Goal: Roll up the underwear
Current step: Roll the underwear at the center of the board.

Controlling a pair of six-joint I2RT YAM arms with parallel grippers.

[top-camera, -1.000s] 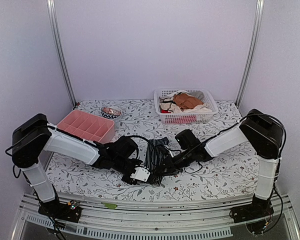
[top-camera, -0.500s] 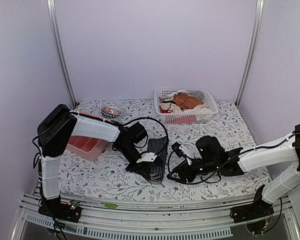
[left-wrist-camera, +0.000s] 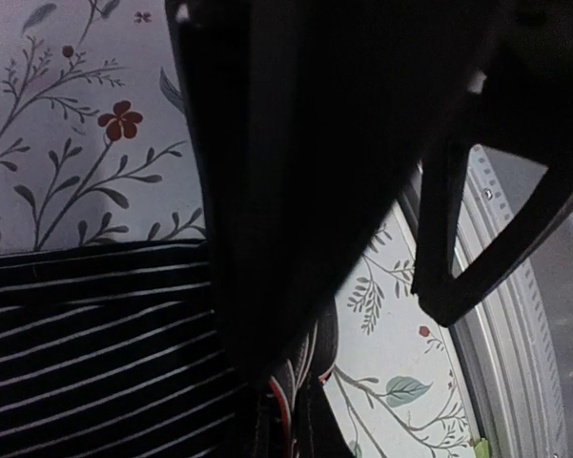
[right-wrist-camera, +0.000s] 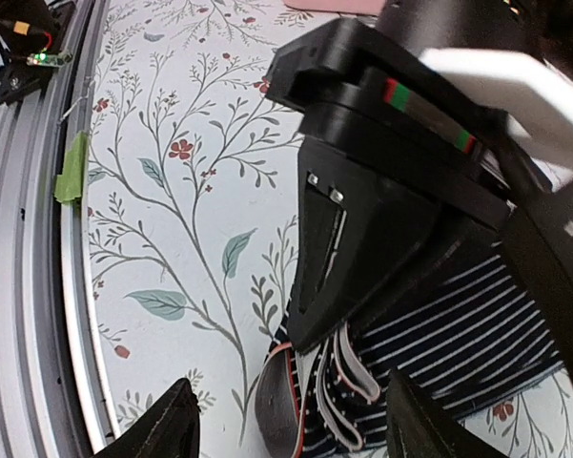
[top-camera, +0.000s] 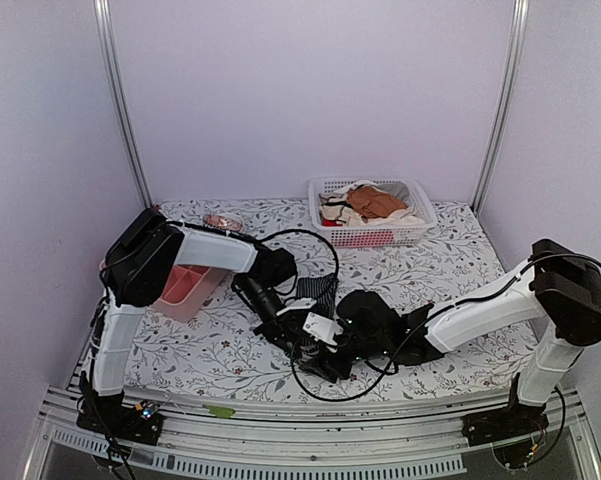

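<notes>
The underwear is laid on the tabletop near its front middle, between the two arms. Its near hem is bunched into a small fold, where a red-and-white band is seen in the wrist views. That hem is pinched by the left claw, whose fingers are pressed together on the fabric. The right claw is held spread just beside the same corner, and nothing is gripped by it.

Several failures are judged possible. Only a narrow edge appears to be held, so the soft fabric could slip out if it is pulled, and the started fold would be lost. If only one corner is turned over, a crooked, loose roll is likely. The two claws are crowded closely together, so a collision or a snagged cable could be caused by a careless closing move. The tabletop's cloth could also be caught along with the hem.

The left arm is raised at the elbow above the pink tray, and its forearm is angled down to the right. The right arm is stretched low across the tabletop toward the left, with its wrist brought close to the left claw.
</notes>
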